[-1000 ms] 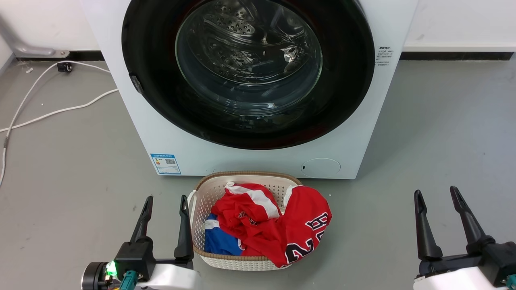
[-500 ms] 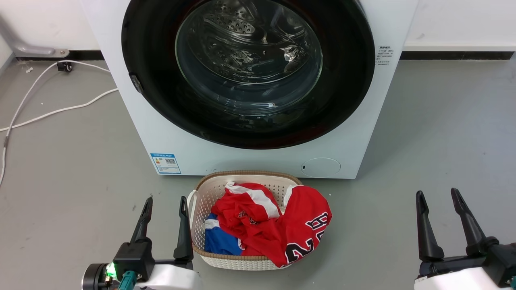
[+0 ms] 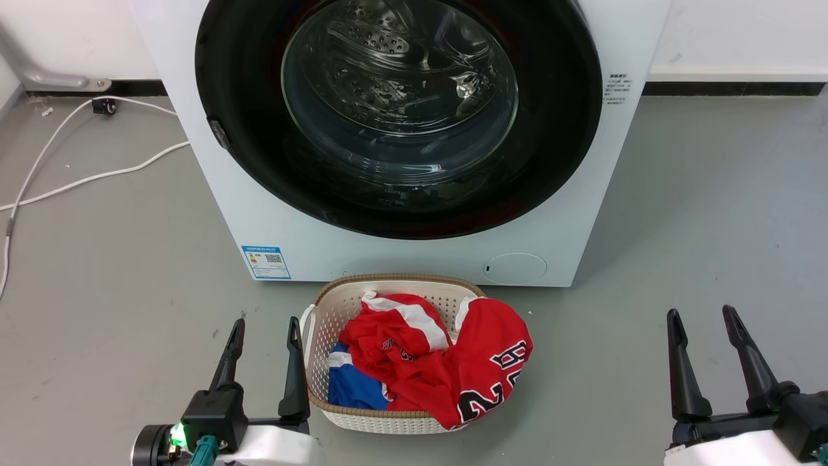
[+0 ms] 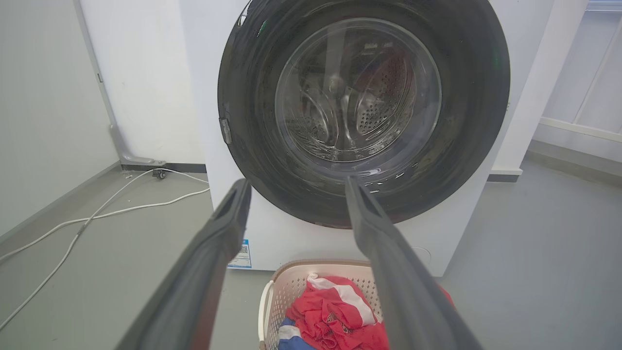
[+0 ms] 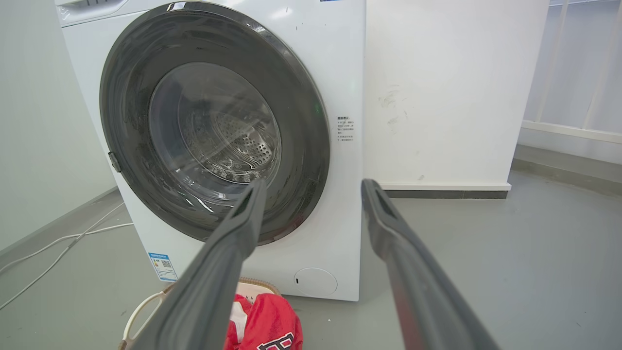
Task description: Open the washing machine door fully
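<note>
The white washing machine (image 3: 272, 213) (image 4: 272, 243) (image 5: 340, 63) stands ahead of me. Its round glossy black door (image 3: 246, 129) (image 4: 248, 112) (image 5: 301, 126) lies flat against the front, and the steel drum shows through the clear glass centre. A small latch tab sits on the door's left rim. My left gripper (image 3: 265, 327) (image 4: 294, 187) is open near the floor at the lower left, well short of the door. My right gripper (image 3: 702, 317) (image 5: 313, 189) is open at the lower right, also apart from the machine.
A cream laundry basket (image 3: 323, 310) (image 4: 286, 282) holding red and blue clothes (image 3: 440, 356) stands on the grey floor just before the machine, between my grippers. White cables (image 3: 84, 178) trail across the floor at the left. A white wall runs behind.
The right gripper has sunk very slightly in the head view. Nothing else has moved.
</note>
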